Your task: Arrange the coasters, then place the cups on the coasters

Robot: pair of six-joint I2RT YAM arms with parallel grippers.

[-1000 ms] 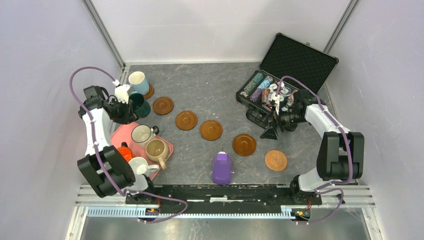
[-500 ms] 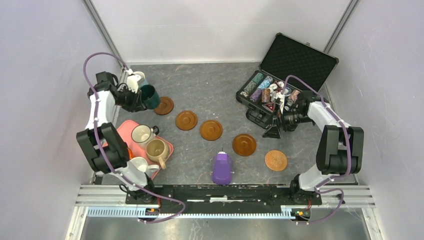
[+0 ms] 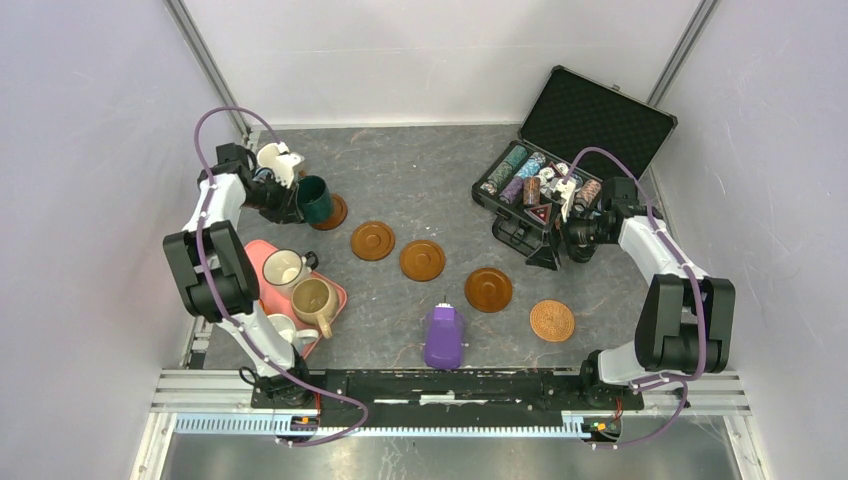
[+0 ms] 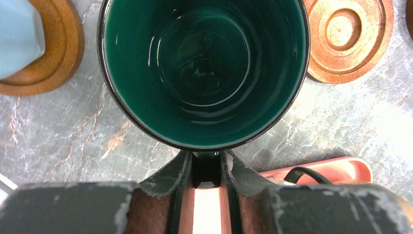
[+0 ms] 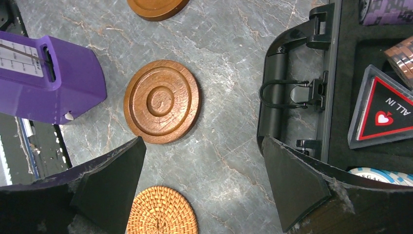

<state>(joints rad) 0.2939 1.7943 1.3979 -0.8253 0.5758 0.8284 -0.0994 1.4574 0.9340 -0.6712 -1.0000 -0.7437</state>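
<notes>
Green mug (image 4: 204, 73) upright, mouth skyward

Counted on the counter (image 3: 430, 180): six coasters (image 3: 372, 240), five wooden and one woven. Five cups (image 3: 313, 298) seen, a sixth possibly hidden. One pink tray (image 3: 260, 250), one purple device (image 3: 443, 337), one chip case (image 3: 590, 130).

Robot lab test cell, plain white panel walls (image 3: 430, 60), aluminium mounting rail (image 3: 720, 392), grey tabletop (image 3: 420, 180)

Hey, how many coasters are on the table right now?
6. One coaster sits under the light blue mug; one shows beside the dark green mug; three run diagonally toward the centre; the woven one lies front right. None seems hidden.
</notes>
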